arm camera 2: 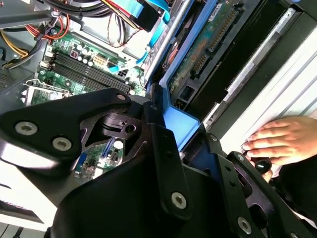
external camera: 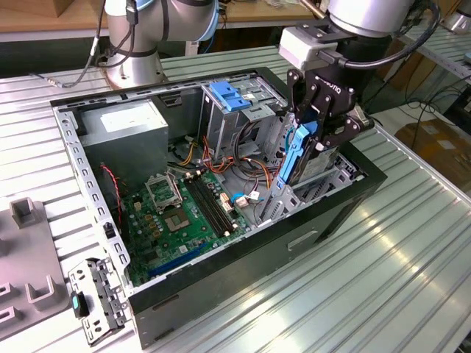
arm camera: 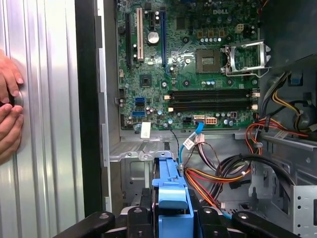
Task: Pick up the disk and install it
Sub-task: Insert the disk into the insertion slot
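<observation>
The disk [external camera: 312, 166] stands on edge with its blue side rail [external camera: 290, 156] facing the motherboard. Its lower end is down inside the metal drive bay [external camera: 340, 176] at the exterior view's right end of the open computer case [external camera: 68, 140]. My gripper [external camera: 321, 131] is shut on the disk's upper part from above. The first wrist view looks down past the black fingers [arm camera: 134, 219] onto the blue rail [arm camera: 171, 191]. In the second wrist view, the disk's green circuit side [arm camera 2: 198, 54] runs along the bay wall.
The case holds a green motherboard [external camera: 180, 213], a grey power-supply box [external camera: 121, 125], a tall cage with a blue latch [external camera: 232, 95] and loose cables [arm camera: 223, 173]. A person's hands [arm camera: 7, 109] rest on the ribbed table beside the case. A metal bracket [external camera: 92, 298] lies at the exterior view's left.
</observation>
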`<state>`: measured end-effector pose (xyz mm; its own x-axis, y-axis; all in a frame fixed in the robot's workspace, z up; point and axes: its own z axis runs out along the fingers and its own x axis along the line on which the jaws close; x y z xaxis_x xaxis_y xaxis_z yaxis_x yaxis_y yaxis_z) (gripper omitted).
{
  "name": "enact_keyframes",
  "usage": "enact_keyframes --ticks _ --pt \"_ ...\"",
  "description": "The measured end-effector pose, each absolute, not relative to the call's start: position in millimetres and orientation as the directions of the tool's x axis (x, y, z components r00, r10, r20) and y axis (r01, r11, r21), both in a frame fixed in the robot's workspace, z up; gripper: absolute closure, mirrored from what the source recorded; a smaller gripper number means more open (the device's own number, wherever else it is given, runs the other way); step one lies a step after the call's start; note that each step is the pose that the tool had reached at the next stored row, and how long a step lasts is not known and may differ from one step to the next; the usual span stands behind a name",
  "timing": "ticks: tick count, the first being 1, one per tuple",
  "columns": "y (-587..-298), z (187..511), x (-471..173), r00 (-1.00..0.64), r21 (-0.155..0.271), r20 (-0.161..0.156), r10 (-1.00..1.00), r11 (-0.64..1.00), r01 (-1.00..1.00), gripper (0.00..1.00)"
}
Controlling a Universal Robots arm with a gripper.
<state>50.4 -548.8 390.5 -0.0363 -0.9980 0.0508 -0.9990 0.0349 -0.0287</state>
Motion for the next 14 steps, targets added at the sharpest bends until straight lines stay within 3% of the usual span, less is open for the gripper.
enact_keyframes --ticks 14 --pt "-549 368 50 -0.036 -0.029 0.051 -0.998 0.035 -0.999 0.63"
